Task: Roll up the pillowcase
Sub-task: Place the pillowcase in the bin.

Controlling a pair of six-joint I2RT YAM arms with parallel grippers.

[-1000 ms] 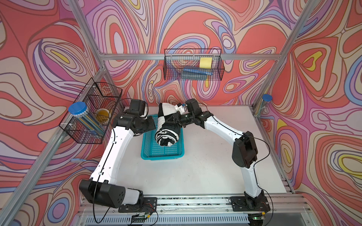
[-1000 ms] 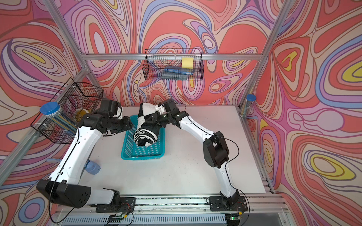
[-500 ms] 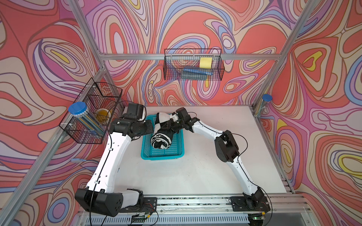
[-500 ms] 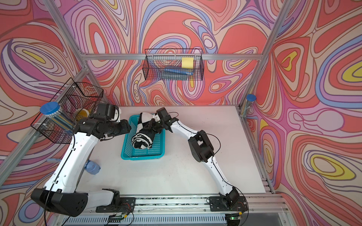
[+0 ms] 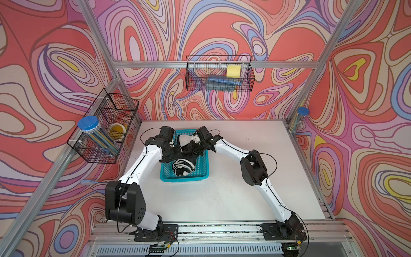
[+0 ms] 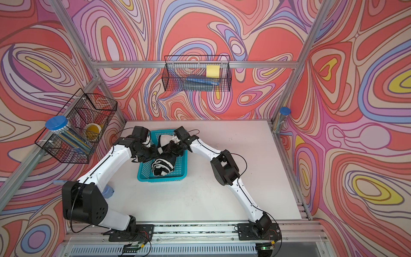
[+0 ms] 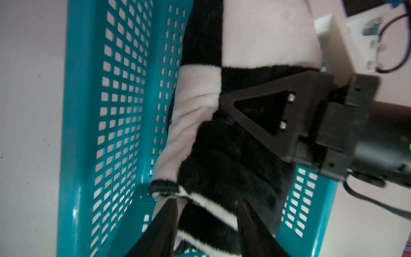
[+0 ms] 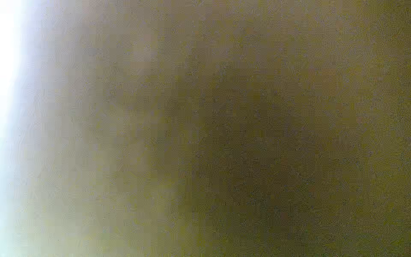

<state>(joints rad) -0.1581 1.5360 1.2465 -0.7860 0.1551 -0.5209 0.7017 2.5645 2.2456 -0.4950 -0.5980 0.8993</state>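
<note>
Fingers (image 7: 164,224) of left claw (image 7: 206,201) are open over the near end of the rolled pillowcase (image 7: 222,160) in the basket (image 7: 89,111), long axis straight ahead; right claw (image 5: 190,149) crosses mid-roll beyond, its lens smothered, so grip cannot be told.

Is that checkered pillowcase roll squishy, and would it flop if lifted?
Probably squishy: the pillowcase looks plush and dents under a finger of the right gripper. Likely floppy too: in a top view it bends inside the teal basket. Its layered end might unroll if released.

Black-white pillowcase (image 5: 182,166), rolled, inside basket (image 5: 202,165)
</note>
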